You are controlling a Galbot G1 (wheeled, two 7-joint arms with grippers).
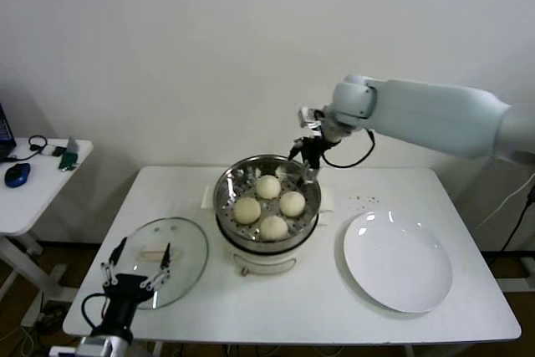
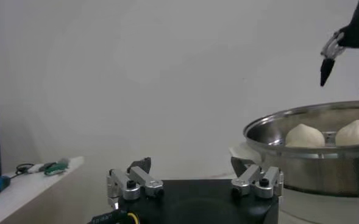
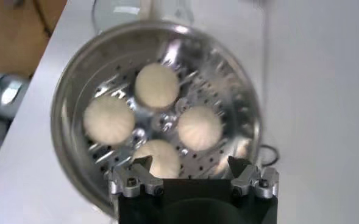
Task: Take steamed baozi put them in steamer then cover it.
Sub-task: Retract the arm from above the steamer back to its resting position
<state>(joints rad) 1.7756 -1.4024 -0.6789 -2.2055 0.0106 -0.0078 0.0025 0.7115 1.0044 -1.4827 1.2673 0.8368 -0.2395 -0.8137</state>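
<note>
Several cream-white baozi (image 1: 268,204) lie in the shiny steel steamer (image 1: 227,188) on its cream pot base at the table's middle. They also show in the right wrist view (image 3: 156,85) and the left wrist view (image 2: 305,135). My right gripper (image 1: 306,155) is open and empty, held above the steamer's far rim (image 3: 63,103). The clear glass cover (image 1: 180,244) with its pale handle lies flat on the table at the front left. My left gripper (image 1: 135,269) is open and empty, raised at the front left by the cover.
A flat white plate (image 1: 398,260) lies at the table's right. A white side table (image 1: 33,186) with a blue mouse and cables stands at the far left. A white wall is behind.
</note>
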